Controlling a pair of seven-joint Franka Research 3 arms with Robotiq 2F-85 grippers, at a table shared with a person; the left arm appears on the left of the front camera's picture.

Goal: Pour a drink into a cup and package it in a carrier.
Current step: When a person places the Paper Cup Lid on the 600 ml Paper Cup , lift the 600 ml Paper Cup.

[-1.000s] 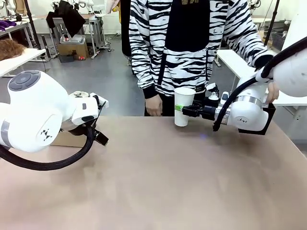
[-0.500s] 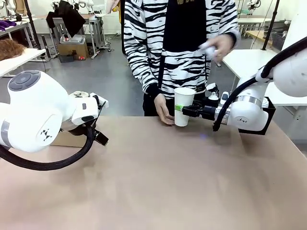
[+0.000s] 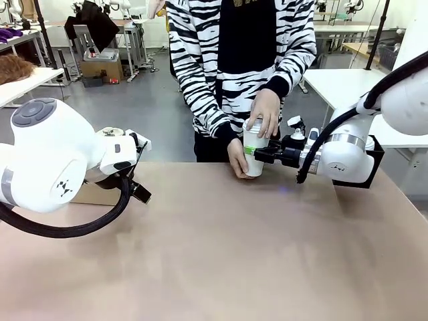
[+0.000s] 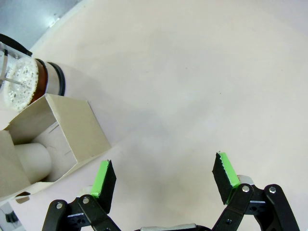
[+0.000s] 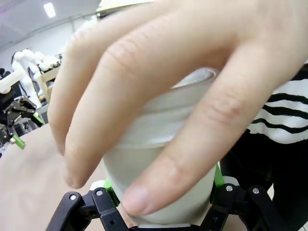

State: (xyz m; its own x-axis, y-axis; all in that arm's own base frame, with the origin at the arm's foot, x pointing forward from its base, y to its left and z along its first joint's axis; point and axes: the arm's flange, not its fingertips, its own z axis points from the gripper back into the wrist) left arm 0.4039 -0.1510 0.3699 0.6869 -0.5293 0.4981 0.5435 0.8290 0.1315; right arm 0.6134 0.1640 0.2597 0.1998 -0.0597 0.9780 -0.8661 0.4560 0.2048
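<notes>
My right gripper (image 3: 253,153) is shut on the tall white cup (image 3: 253,144), which stands near the table's far edge. The person has one hand (image 3: 265,112) pressed on the cup's top, over what looks like a white lid, and the other hand (image 3: 237,160) at its base. In the right wrist view the person's fingers (image 5: 159,91) wrap the cup (image 5: 195,192) between my right gripper's (image 5: 162,216) green pads. My left gripper (image 4: 164,178) hangs open over bare table. The cardboard carrier (image 4: 62,137) lies beside it, holding a white cup (image 4: 33,156). The drink (image 4: 42,79) shows dark in a glass pitcher.
A black box (image 3: 374,167) stands behind my right wrist at the table's far right. The carrier (image 3: 93,194) sits behind my left arm at the left edge. The wide tan tabletop (image 3: 234,254) stretches between the arms. White tables stand beyond the person.
The person's raised hand came down with a small white thing onto the cup's top. The other hand moved to the cup's base. Both arms stayed still.
</notes>
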